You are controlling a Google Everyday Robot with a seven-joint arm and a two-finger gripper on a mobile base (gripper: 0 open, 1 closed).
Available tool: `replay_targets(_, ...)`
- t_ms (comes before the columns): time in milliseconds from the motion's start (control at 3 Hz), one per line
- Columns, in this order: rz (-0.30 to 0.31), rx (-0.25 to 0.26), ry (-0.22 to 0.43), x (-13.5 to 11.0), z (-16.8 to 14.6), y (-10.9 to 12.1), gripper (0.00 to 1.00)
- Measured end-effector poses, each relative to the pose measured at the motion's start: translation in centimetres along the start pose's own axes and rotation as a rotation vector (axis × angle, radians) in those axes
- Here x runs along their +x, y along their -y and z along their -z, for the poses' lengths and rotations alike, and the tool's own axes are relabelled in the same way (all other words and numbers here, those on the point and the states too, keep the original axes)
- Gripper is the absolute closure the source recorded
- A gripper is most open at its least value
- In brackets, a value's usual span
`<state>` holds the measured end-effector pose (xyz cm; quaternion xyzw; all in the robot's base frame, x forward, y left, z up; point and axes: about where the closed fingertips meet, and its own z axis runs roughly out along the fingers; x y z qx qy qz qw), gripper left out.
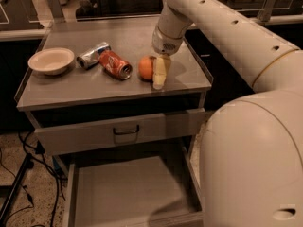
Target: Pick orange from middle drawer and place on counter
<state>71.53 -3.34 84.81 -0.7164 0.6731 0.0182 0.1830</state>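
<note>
The thick cream-white robot arm (222, 27) is reached in from the right and bent downward at the wrist. Its pincer (156, 74) is held low over the right front part of the broad flat grey metal tabletop (85, 86). The small round orange fruit with dull skin (146, 67) is seen on the tabletop, touching the left side of the pincer. The pincer is opened, not closed on the orange.

The wide shallow grey metal middle drawer (128, 188) is pulled out below, with a smooth flat floor and low side walls. Above it, a closed grey drawer front (85, 136) with a black loop handle (125, 131) is seen. Left of the orange, a red soda can (115, 64) is laid on its side. A crumpled silver can (93, 54) is just behind it, and a round white bowl (51, 60) is placed near the left edge.
</note>
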Motion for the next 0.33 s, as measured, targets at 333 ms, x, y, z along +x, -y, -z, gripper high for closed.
replay_targets(333, 0.0, 0.0, 0.0, 0.0, 0.0, 0.0, 0.0)
